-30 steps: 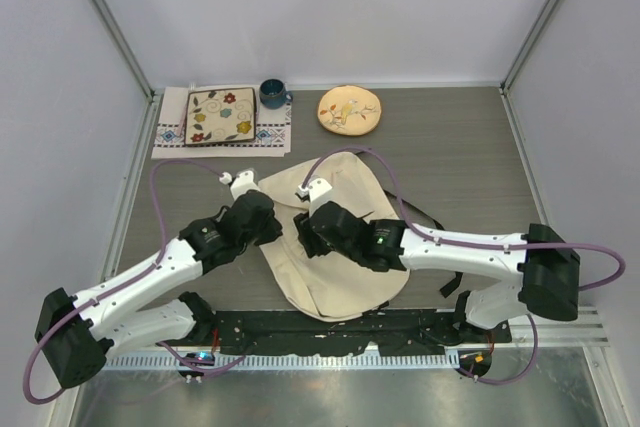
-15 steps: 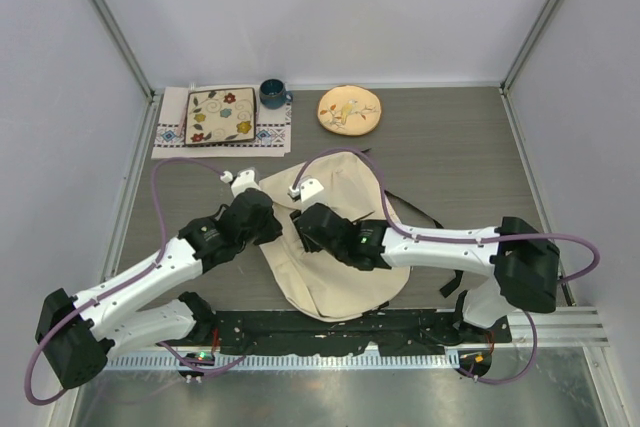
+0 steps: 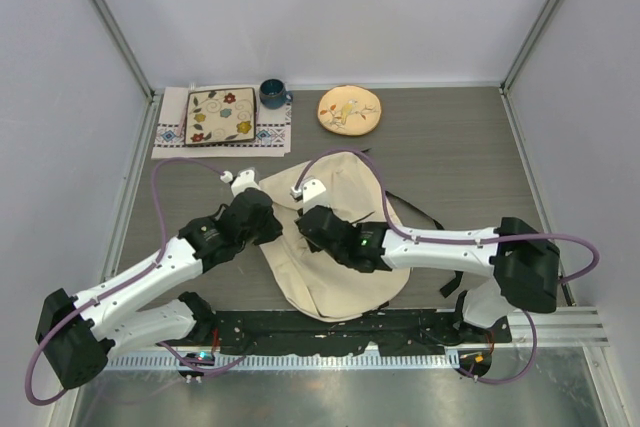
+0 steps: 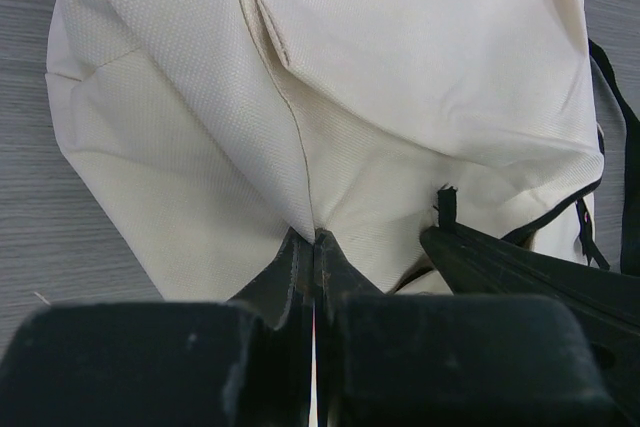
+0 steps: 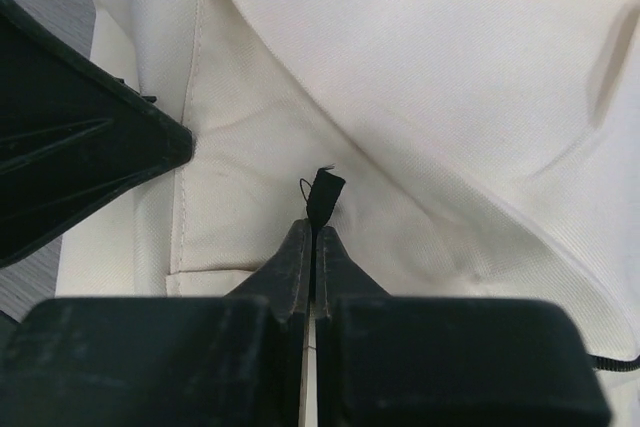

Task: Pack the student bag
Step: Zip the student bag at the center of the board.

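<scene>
Cream student bag point(image 3: 325, 287) flat on the worktop point(image 3: 460, 157): left claw point(image 4: 316, 239) clamped on a fabric fold point(image 4: 303, 202) (likely an anchor), right claw point(image 5: 314, 232) closed on the black zipper pull point(image 5: 323, 190), presumably to open it.

student bag point(image 3: 325, 287) middle hidden under 2 arms from above, edges cut off in wrist views, zipper pull point(image 5: 322, 192) base hidden inside right hand point(image 5: 312, 237)

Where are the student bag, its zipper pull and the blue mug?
student bag point(image 3: 330, 287), top external view, lower cream panel.
zipper pull point(image 5: 322, 190), right wrist view, black tab end.
blue mug point(image 3: 271, 94), top external view, mug body.
</scene>
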`<state>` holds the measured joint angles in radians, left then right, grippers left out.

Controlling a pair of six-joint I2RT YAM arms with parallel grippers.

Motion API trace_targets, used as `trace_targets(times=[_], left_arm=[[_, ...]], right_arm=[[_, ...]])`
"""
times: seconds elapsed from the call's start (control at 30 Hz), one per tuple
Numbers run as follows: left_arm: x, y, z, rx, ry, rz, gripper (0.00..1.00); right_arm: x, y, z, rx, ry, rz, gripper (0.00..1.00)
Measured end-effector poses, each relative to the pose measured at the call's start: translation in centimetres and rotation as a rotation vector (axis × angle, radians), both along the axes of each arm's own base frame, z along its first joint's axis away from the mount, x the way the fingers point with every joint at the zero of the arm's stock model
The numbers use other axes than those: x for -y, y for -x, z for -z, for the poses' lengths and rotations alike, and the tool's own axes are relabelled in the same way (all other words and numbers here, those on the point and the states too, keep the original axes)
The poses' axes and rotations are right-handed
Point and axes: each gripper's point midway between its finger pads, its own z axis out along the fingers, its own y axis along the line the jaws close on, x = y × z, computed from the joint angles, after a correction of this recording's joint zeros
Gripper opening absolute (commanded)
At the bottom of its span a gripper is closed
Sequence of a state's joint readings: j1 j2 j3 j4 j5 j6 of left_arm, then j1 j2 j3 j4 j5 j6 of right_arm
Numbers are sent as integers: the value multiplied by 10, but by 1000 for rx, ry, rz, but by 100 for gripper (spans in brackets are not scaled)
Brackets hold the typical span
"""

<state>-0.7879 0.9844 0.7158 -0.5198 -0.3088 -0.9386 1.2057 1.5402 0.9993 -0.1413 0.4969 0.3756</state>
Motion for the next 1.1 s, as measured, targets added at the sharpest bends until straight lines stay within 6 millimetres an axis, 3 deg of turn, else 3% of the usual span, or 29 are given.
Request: trace_targets(times=[0.3, 0.63, 0.97, 1.1], left_arm=[[1, -2, -3, -3, 28, 3, 0], [-4, 0, -1, -15, 52, -3, 0], [-16, -2, -1, -21, 70, -25, 0], [-18, -3, 1, -33, 78, -19, 0]], right_arm=[[15, 1, -19, 30, -109, 82, 1], [43, -3, -13, 27, -149, 194, 1], [79, -21, -6, 15, -176, 313, 1], [82, -22, -5, 5, -188, 324, 1]])
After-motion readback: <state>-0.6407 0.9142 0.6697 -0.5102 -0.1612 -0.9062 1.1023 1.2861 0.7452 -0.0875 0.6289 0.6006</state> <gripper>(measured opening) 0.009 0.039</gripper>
